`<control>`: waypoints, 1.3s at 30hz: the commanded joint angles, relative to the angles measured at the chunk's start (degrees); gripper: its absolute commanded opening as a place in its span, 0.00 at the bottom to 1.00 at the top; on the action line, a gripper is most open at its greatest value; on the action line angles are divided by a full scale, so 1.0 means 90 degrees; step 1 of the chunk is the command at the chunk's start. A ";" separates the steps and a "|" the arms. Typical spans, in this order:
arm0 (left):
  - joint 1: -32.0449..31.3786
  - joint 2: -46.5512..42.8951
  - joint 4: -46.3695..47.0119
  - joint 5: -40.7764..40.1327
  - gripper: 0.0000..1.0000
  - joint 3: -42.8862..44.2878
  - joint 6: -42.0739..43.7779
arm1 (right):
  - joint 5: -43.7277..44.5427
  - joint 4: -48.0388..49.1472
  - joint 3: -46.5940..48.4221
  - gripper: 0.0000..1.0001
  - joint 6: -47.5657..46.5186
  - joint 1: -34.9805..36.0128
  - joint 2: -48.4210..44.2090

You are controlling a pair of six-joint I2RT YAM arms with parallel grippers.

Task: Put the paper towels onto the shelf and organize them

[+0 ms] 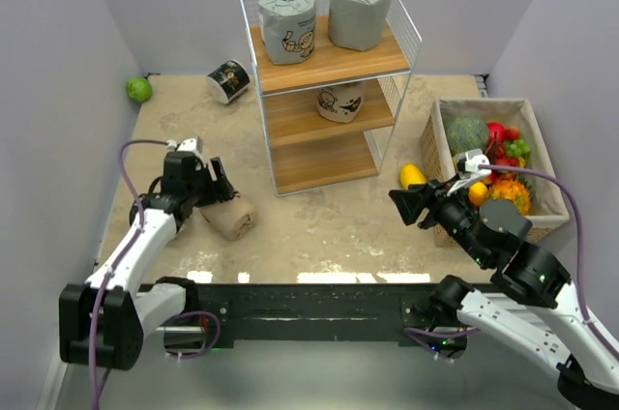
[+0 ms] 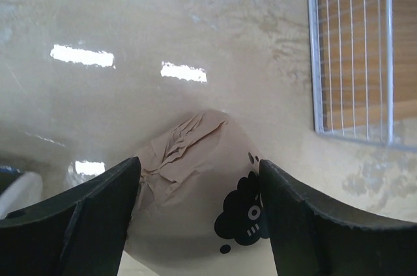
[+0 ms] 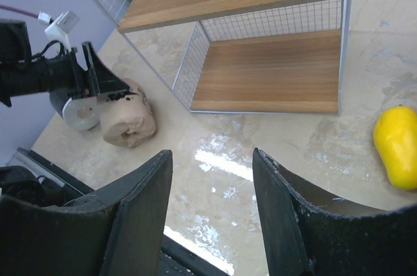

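From above, you have three paper towels on the shelf (image 1: 334, 67) already: two grey rolls (image 1: 287, 18) side by side on the top board and a beige printed roll (image 1: 340, 101) on the middle one. The bottom board is bare. A black-and-white roll (image 1: 229, 81) lies on the surface (image 1: 329, 226) behind the shelf's left side. Your left gripper (image 1: 215, 195) is down at a beige roll (image 1: 232, 219) lying on its side, well left of the shelf. The right gripper (image 1: 408, 202) hovers over open surface, near a yellow fruit (image 1: 412, 175).

On your left wrist view, the jaws straddle that beige roll, one at each flank with the crumpled wrap and dark cartoon print between them. They look at or against its sides, but you cannot tell whether they are pressing it yet. The shelf's wire side stands off to the upper right.

On your right wrist view, the jaws are spread with nothing between them, looking toward the bare bottom board.

You are at the pick-up of the beige roll. Judging from this, you next need a firm pinch across its width, a lift off the surface, then a carry right to a free spot, likely beside its beige twin or on the bottom board. The soft wrap may give, so confirm the hold before lifting.
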 commanded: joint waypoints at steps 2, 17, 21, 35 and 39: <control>-0.0190 -0.1137 0.0014 0.0584 0.78 -0.0704 -0.0894 | -0.0071 0.0023 -0.0346 0.57 0.0513 0.0006 -0.0185; -0.0737 -0.2409 -0.0923 -0.1043 0.94 -0.0061 -0.1306 | -0.1351 0.2765 -0.1888 0.55 0.2407 0.0084 0.0771; -0.0737 -0.2194 -0.1040 -0.1591 0.95 0.0446 -0.0662 | -0.0895 0.4100 -0.2435 0.54 0.2663 0.0494 0.1191; -0.0737 -0.1979 -0.0102 -0.2042 0.98 0.0135 0.0531 | 0.0855 0.7462 -0.2125 0.69 0.2984 0.2398 0.4383; -0.0728 -0.2154 -0.0073 -0.2187 0.98 0.0105 0.0560 | 0.1070 0.7981 -0.1802 0.75 0.3384 0.2565 0.5563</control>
